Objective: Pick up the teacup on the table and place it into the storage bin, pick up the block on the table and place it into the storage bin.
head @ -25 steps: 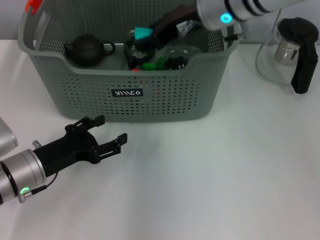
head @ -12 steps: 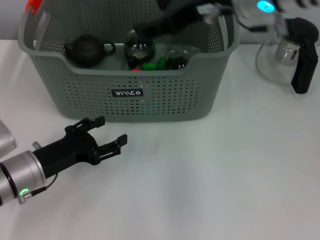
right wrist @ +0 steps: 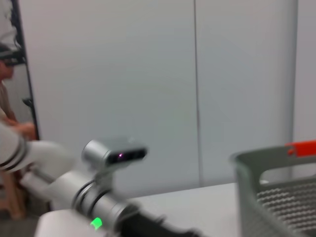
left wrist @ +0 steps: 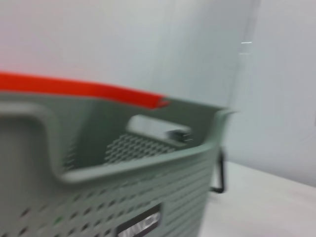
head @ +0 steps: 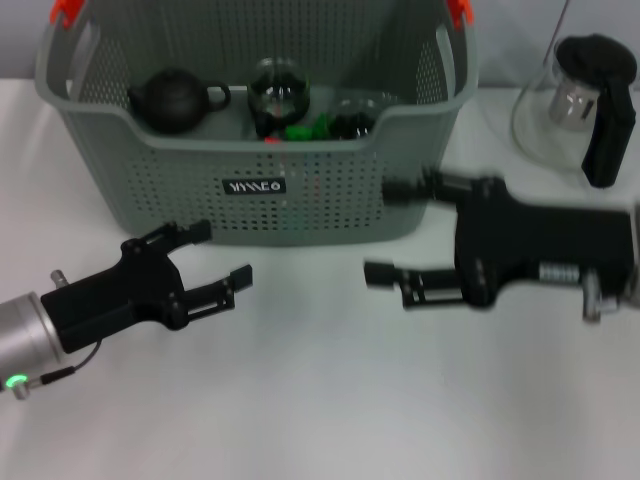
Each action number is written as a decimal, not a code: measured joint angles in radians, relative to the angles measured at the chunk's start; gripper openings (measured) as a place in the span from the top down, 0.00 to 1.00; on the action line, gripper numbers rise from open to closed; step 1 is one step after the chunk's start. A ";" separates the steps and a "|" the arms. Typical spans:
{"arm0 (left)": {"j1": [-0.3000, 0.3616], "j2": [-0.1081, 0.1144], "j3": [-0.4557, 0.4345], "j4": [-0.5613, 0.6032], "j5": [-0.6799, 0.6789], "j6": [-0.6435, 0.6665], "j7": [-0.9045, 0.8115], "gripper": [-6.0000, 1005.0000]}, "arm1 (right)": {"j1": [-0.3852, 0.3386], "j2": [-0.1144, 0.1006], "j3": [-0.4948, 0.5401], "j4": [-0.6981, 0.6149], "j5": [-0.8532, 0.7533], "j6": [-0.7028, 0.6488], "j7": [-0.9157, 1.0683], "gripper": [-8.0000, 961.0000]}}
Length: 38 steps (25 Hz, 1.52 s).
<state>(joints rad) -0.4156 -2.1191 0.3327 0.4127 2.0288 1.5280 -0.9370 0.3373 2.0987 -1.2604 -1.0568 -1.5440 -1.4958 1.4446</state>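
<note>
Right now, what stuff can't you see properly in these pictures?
- Head view: the things low inside the storage bin, beside the black teapot, are partly hidden by its front wall.
- Left wrist view: blurred, and the left gripper does not show.
- Right wrist view: the right gripper does not show.

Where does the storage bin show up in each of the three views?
Head view: storage bin at the upper middle, behind both hands.
Left wrist view: bin fills the lower left, seen close.
Right wrist view: one corner at the lower right.
Shared landmark: its orange handle clip.
</note>
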 joint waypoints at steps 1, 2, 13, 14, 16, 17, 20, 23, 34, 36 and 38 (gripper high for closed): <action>-0.002 0.009 0.003 0.005 0.013 0.033 0.000 0.15 | -0.007 0.000 0.002 0.063 0.019 -0.013 -0.054 0.05; -0.006 0.033 0.010 0.033 0.074 0.117 -0.007 0.15 | -0.003 -0.001 0.006 0.183 0.031 -0.028 -0.131 0.05; -0.024 0.049 0.011 0.123 0.266 0.288 0.047 0.15 | 0.061 -0.006 0.014 0.539 0.021 0.017 -0.505 0.05; -0.027 0.048 0.012 0.118 0.270 0.280 0.053 0.15 | 0.060 -0.006 0.015 0.553 0.021 0.034 -0.528 0.05; -0.030 0.045 0.025 0.108 0.272 0.263 0.059 0.15 | 0.054 -0.007 0.016 0.563 0.021 0.054 -0.547 0.05; -0.031 0.043 0.033 0.105 0.273 0.256 0.061 0.15 | 0.050 -0.007 0.018 0.564 0.021 0.057 -0.550 0.05; -0.036 0.037 0.057 0.103 0.273 0.235 0.063 0.15 | 0.043 -0.008 0.031 0.567 0.021 0.056 -0.550 0.05; -0.038 0.034 0.060 0.102 0.274 0.231 0.064 0.15 | 0.042 -0.008 0.035 0.568 0.021 0.053 -0.549 0.05; -0.037 0.033 0.061 0.101 0.273 0.229 0.064 0.15 | 0.050 -0.006 0.032 0.583 0.022 0.045 -0.549 0.05; -0.039 0.033 0.061 0.101 0.274 0.230 0.064 0.15 | 0.051 -0.006 0.031 0.588 0.022 0.045 -0.549 0.05; -0.040 0.032 0.062 0.101 0.274 0.231 0.064 0.15 | 0.053 -0.006 0.031 0.591 0.022 0.047 -0.549 0.05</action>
<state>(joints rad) -0.4556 -2.0876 0.3943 0.5139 2.3032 1.7589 -0.8728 0.3898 2.0924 -1.2296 -0.4656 -1.5216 -1.4490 0.8958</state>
